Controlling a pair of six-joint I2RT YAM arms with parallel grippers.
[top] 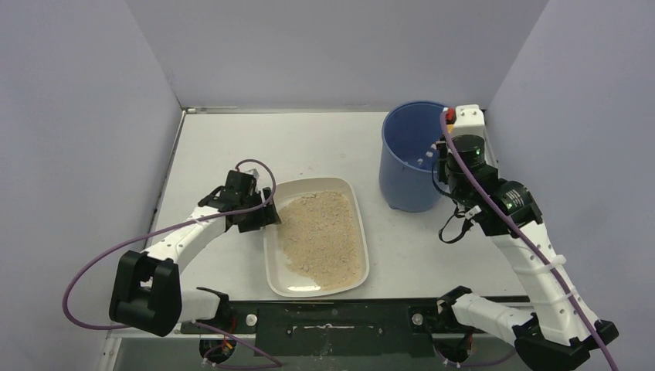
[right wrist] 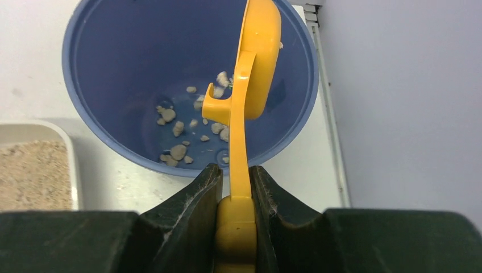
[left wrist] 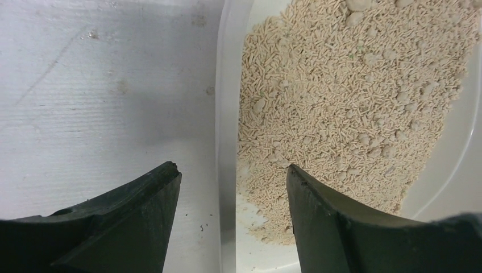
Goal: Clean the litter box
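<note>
The litter box (top: 309, 185) lies on the table (top: 232, 147) just ahead of the arm bases, a little left of centre, with its long side running away from them. Litter (top: 324, 232) covers most of its floor, and bare plastic shows at the near end.

The left claw (top: 266, 216) is at the box's left rim, close to the far corner. Seen from its wrist, it is released. The jaws stand well apart and straddle the rim, with one finger (left wrist: 131, 222) over bare table and the other (left wrist: 352, 227) over the litter inside. The rim runs up the gap between them and nothing is gripped. Whether either finger touches the plastic I cannot tell.

The right claw (right wrist: 235, 170) is well apart from the box, over at the bucket (top: 405, 170) by the table's far right side. It is clenched on the handle of the scoop (right wrist: 256, 57). The scoop hangs tilted on edge in the bucket's mouth, above a scatter of pale clumps (right wrist: 178, 151) on the bucket floor.

The bucket stands just beyond the box's far right corner — near it, with a strip of table between them.
</note>
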